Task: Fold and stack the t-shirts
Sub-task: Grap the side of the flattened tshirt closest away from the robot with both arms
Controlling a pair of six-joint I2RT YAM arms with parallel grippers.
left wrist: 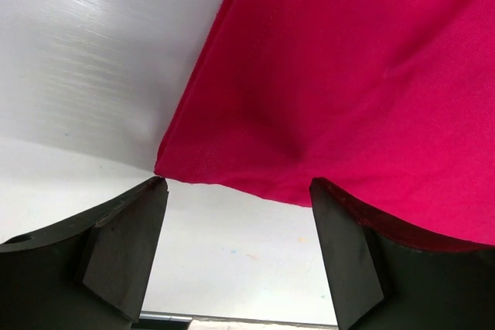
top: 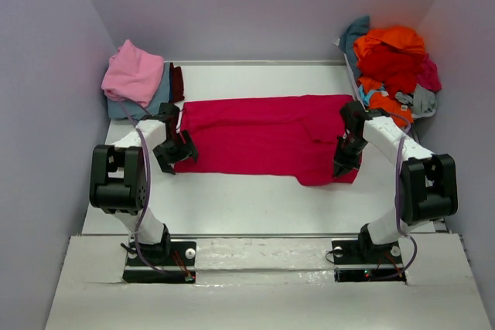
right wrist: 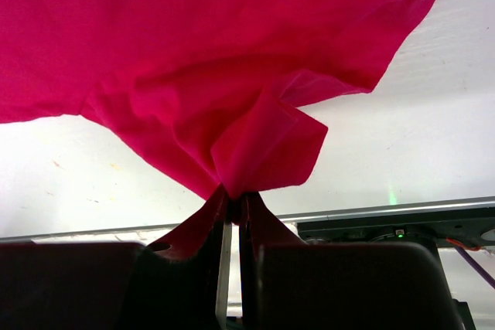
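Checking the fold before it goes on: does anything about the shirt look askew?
Yes. On the magenta-red t-shirt, the near right corner is bunched where the right gripper pinches it, jutting past the near edge. The rest lies flat.

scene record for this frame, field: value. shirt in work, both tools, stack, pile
shirt in work: magenta-red t-shirt, spread out mid-table
left tool: open at the shirt's near left corner, nothing gripped
right tool: shut on the shirt's near right corner, cloth bunched above it
folded stack: far left; pink on top, blue and maroon beneath
unfolded pile: far right; orange and red on top
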